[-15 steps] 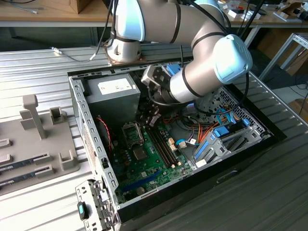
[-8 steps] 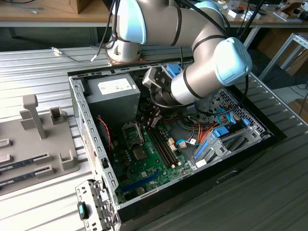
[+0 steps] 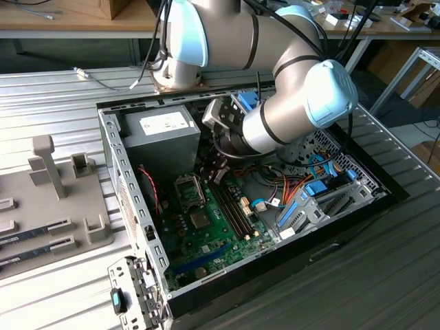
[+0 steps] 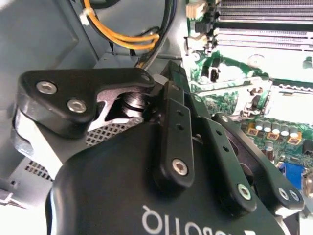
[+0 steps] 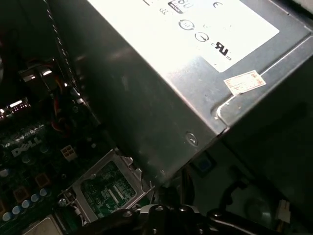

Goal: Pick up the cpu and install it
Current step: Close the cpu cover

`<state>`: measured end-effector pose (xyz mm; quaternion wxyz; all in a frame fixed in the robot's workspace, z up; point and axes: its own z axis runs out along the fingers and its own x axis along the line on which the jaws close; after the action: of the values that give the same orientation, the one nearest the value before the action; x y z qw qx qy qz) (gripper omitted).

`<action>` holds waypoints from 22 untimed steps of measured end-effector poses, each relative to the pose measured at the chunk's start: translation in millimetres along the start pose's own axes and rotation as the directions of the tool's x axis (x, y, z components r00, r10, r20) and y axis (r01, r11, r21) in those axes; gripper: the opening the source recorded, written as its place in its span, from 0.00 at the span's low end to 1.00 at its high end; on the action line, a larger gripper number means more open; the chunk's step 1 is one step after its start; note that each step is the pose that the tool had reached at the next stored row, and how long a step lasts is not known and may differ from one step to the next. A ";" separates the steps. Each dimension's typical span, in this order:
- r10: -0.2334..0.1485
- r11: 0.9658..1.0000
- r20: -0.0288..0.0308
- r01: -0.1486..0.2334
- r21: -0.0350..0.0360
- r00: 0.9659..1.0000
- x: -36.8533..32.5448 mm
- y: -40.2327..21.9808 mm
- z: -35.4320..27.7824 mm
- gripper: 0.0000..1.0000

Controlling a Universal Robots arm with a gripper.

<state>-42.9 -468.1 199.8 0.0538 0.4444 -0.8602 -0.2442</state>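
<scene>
The black claw [image 4: 161, 98] hangs low inside the open computer case [image 3: 130, 206], beside the grey power box [image 5: 195, 73] and over the socket frame [image 5: 105, 188], so it can reach there; I cannot tell its grip or see the cpu.

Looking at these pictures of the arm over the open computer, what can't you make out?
- Whether the gripper carries the cpu: its own black body blocks the tip in the second wrist view; the arm covers it in the exterior view.
- Whether the socket frame is empty: dim in the first wrist view, tiny in the exterior view.
- The power supply box: its far end is cut off by the first wrist view's edge.
</scene>
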 end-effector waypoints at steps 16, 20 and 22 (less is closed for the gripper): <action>-0.006 1.000 0.016 0.007 -0.013 1.000 14.5 -7.0 -5.9 0.11; -0.013 1.000 0.032 0.013 -0.026 0.999 15.5 -7.2 -7.2 0.11; -0.017 0.999 0.042 0.018 -0.034 0.999 15.5 -6.6 -8.8 0.11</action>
<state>-44.6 -486.9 202.4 0.0412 0.4456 -0.8530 -0.2686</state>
